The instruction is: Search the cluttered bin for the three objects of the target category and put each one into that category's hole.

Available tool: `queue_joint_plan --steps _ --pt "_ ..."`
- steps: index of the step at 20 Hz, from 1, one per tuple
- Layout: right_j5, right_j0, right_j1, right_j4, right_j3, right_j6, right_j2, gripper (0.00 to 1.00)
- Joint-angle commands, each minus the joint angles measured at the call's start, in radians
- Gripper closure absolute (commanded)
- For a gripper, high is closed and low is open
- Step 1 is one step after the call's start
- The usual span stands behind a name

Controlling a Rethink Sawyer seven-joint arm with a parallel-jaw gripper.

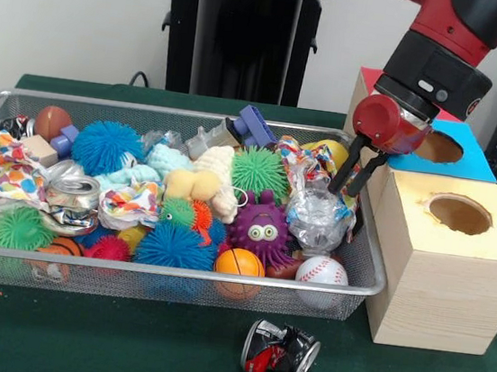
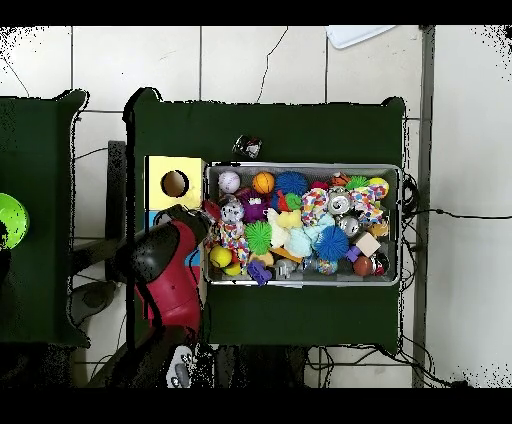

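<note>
Risk ahead: in wide silver wire-mesh basket point(image 1: 130, 267), at right end, past purple spiky toy point(image 1: 263, 229), crumpled see-through plastic bottle point(image 1: 317, 220), long axis apparently steep, neck direction unclear. Just above-right, black two-fingered gripper point(image 1: 346, 189), spread, empty; could hit mesh wall or slip on wrinkles.

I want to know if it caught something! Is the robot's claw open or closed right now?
Gripper: open, holding nothing; its two black fingers hang spread above the crumpled clear plastic bottle in the wire mesh bin.
</note>
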Motion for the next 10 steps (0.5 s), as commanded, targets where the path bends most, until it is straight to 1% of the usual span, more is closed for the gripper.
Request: queue_joint_plan --steps 1,3,7,8,10 --pt "0.108 -0.035 0.044 0.013 0.049 0.094 0.142 0.00" --pt "0.120 -0.038 0.059 -0.037 0.037 0.125 0.124 0.00" --pt "0.118 -0.041 0.065 -0.062 0.039 0.138 0.116 0.00" --pt "0.119 -0.042 0.065 -0.057 0.040 0.137 0.119 0.00" --pt "0.125 -0.047 0.070 -0.076 0.037 0.156 0.120 0.00"
